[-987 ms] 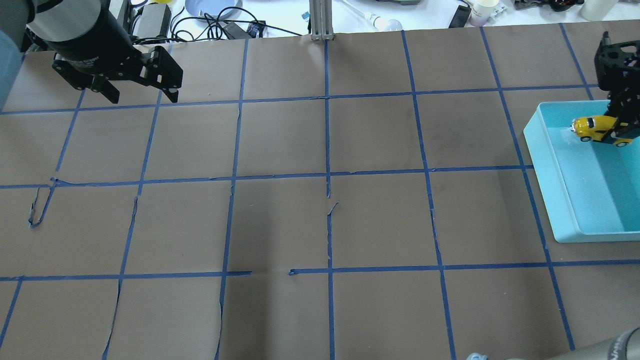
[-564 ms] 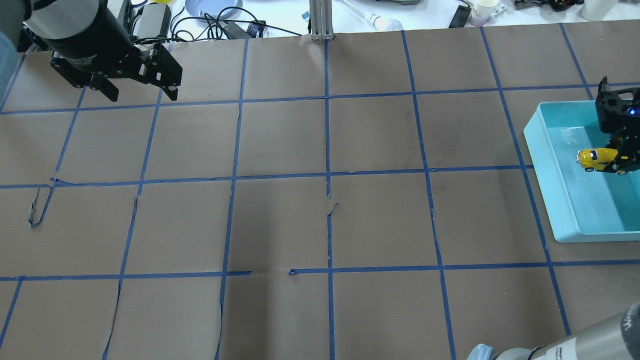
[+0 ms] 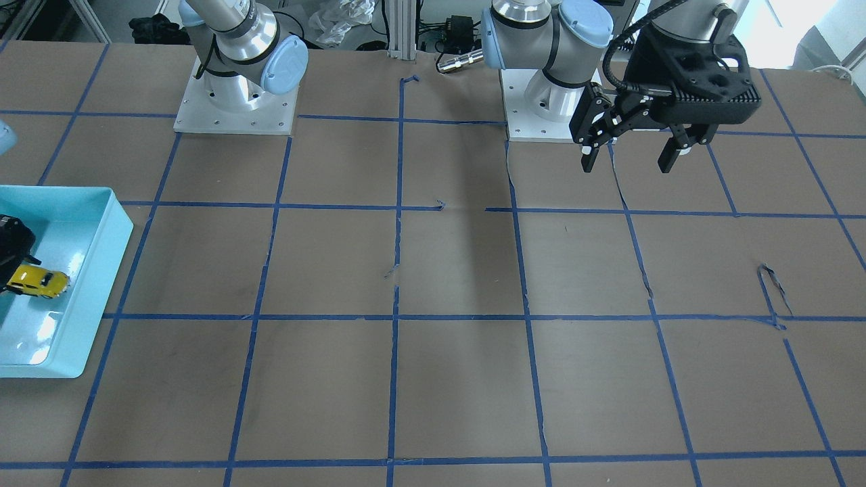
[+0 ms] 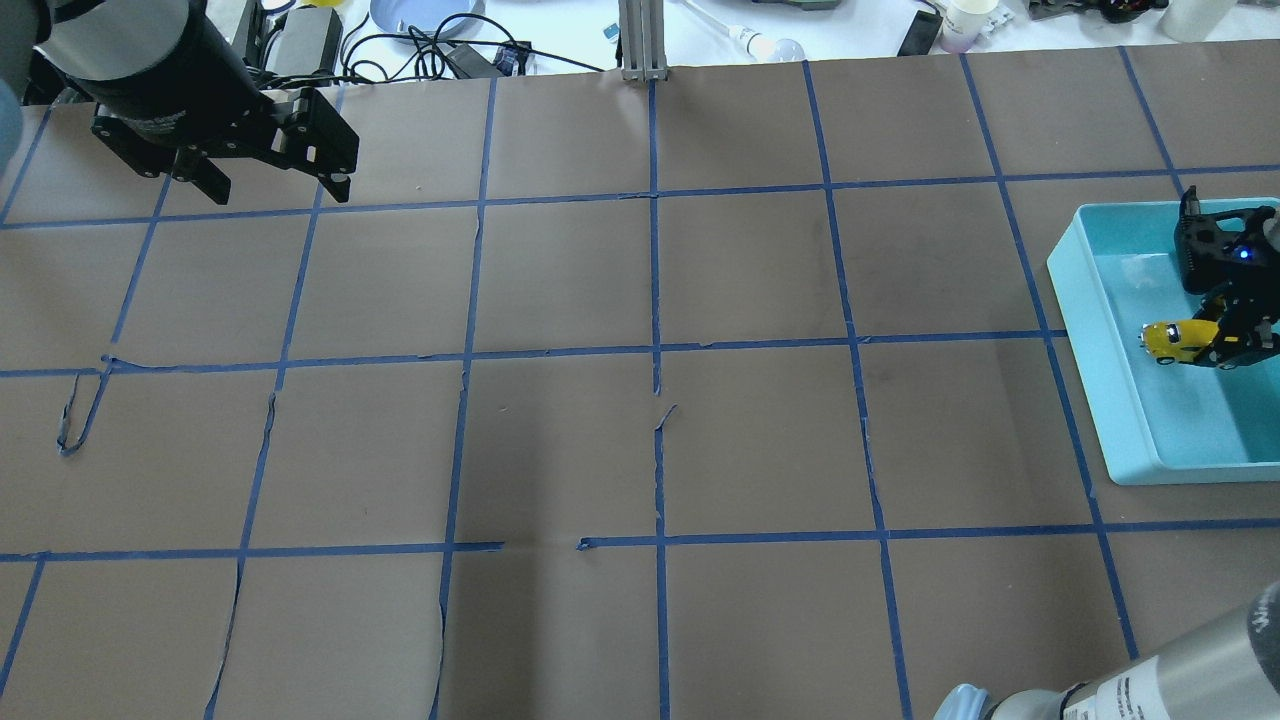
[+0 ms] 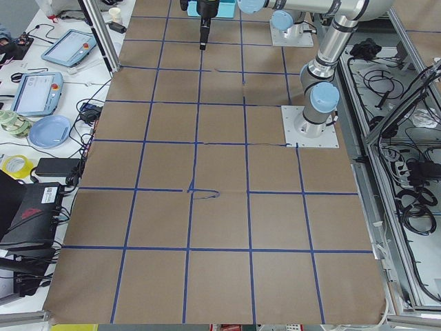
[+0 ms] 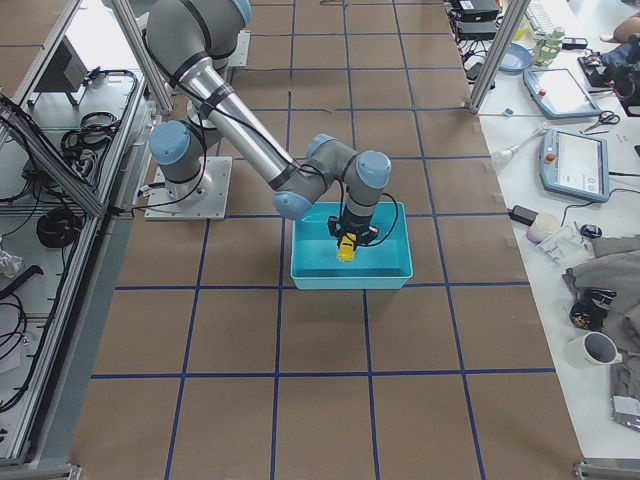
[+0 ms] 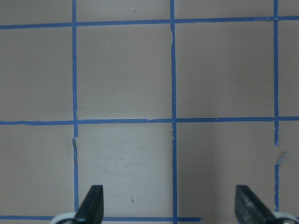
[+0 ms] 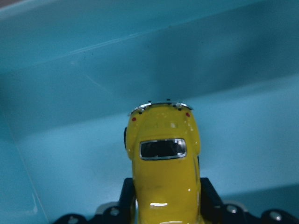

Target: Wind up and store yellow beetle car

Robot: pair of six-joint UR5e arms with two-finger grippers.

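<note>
The yellow beetle car (image 4: 1172, 340) is held in my right gripper (image 4: 1215, 345) inside the teal bin (image 4: 1095, 360) at the table's right end. The gripper is shut on the car's front half. In the right wrist view the car (image 8: 163, 163) sticks out from between the fingers (image 8: 210, 198), its rear window up, over the bin floor. I cannot tell whether its wheels touch the floor. The car also shows in the front view (image 3: 37, 282) and the right side view (image 6: 347, 247). My left gripper (image 4: 275, 190) hangs open and empty over the far left of the table.
The bin's walls (image 3: 108, 257) surround the right gripper (image 3: 10, 274). The table is brown paper with a blue tape grid, the tape peeled in places (image 4: 75, 420). Cables and clutter (image 4: 430, 45) lie beyond the far edge. The left wrist view shows bare paper between open fingertips (image 7: 91, 203).
My right gripper has carried the car down and toward the robot, lower into the bin. My left gripper has stayed in place, still open.
</note>
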